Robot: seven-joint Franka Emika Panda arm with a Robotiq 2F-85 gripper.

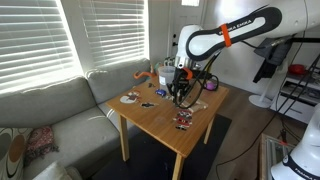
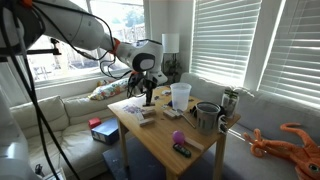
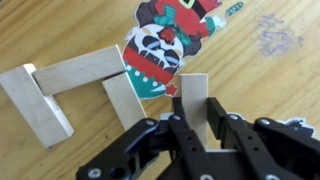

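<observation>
Gripper [image 3: 194, 124] clamped wooden block [image 3: 193, 90] just below-right of cartoon sticker [image 3: 163, 45]; loose blocks [image 3: 72, 72] lay left of sticker.

The white jointed robot arm with an orange band [image 1: 225, 35] stretches out sideways and bends at the wrist, so the black two-fingered end effector [image 1: 180, 92] points straight down in both exterior views. In the wrist view its fingers [image 3: 176, 128] stand narrowly set, clamped on a pale wooden block [image 3: 194, 90].
</observation>
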